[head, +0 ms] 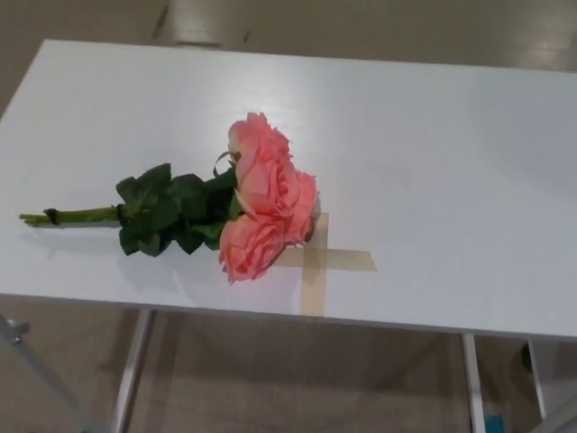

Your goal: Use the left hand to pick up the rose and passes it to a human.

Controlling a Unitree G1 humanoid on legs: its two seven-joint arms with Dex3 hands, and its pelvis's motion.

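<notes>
- So neither of our hands is in the head view right now, left or right, so we can't tell how far the fingers are open or whether they've got hold of anything. Nothing on the rose looks touched though, so we'd guess the pick hasn't started.
- The rose is really a small bunch of pink blooms lying flat on the white table, closer to the front edge than the back, a bit left of the middle. The blooms lie across one end of a tape cross, and the green stem points toward the table's left edge.
- Biggest worry for us: grabbing the blooms or the leaves instead of the stem. Thick fingers would probably crush petals or just slip off.
- The stem is thin and flat against the tabletop, so our fingers could scrape the surface and push it away rather than close around it.
- It sits fairly near the front edge, so a clumsy nudge could roll it off.
- The head end looks heavy; held far out on the stem, it might droop or swing during the handover.
- No person is in view yet, so the pass has no target.
</notes>
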